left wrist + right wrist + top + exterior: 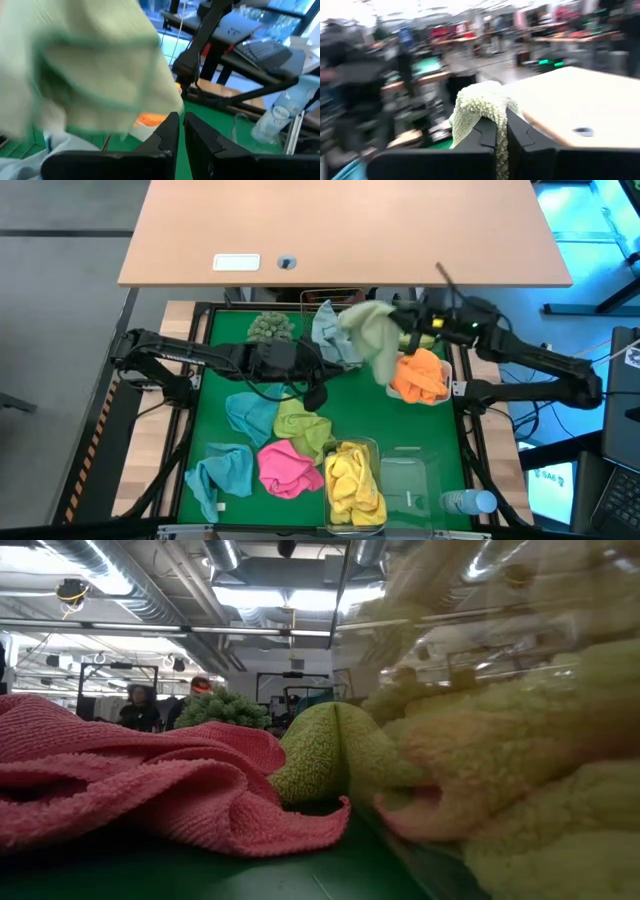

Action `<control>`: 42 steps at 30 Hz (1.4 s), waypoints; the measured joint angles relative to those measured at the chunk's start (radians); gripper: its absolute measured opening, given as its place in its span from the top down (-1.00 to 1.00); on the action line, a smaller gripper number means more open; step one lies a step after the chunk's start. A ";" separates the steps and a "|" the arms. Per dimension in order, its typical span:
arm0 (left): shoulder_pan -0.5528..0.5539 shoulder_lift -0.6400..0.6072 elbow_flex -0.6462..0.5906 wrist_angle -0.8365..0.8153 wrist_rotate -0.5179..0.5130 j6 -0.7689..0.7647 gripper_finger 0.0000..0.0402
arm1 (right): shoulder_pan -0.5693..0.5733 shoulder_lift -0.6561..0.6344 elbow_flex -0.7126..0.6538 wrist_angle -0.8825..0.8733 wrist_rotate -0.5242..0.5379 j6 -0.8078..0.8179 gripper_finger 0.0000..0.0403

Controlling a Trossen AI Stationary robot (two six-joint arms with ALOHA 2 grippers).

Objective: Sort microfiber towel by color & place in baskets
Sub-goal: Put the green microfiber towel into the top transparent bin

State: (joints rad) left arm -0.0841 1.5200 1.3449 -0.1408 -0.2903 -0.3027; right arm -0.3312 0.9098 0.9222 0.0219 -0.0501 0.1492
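Observation:
My right gripper (398,323) (501,131) is at the table's far right, shut on a pale green towel (371,340) that hangs above the gap between the copper mesh basket (318,299) and the white tray of orange towels (420,376). A pale grey-blue towel (329,330) lies in the mesh basket. My left gripper (317,394) (181,131) is shut and hovers mid-table, touching nothing. On the mat lie two teal towels (250,416) (221,470), a lime green one (305,426) and a pink one (285,466). Yellow towels (352,477) fill a clear tub. My right gripper pinches the pale green towel between its two fingers at a bunched upper fold (484,106). The towel is lifted clear of the table and hangs slack below the fingers, its lower end (385,372) by the orange tray's edge.
A shaggy sage-green ball (270,328) sits at the mat's far edge. An empty clear tub (412,481) stands beside the yellow one, with a blue-capped bottle (469,502) lying at the near right corner. A wooden desk (345,230) stands beyond the table. People (140,708) stand far behind.

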 joint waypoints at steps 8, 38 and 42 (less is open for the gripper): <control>-0.010 0.000 0.000 -0.022 -0.002 -0.001 0.87 | -0.167 -0.068 0.000 -0.026 0.155 -0.046 0.97; -0.011 0.000 0.000 -0.053 -0.004 -0.001 0.87 | -0.475 0.052 0.002 -0.643 0.189 -0.090 0.98; -0.011 0.000 0.000 -0.053 -0.004 -0.001 0.87 | -0.475 0.099 0.002 -0.670 0.221 -0.067 0.97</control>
State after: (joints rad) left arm -0.0952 1.5200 1.3449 -0.1940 -0.2939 -0.3038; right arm -0.8062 1.0085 0.9237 -0.6482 0.1707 0.0822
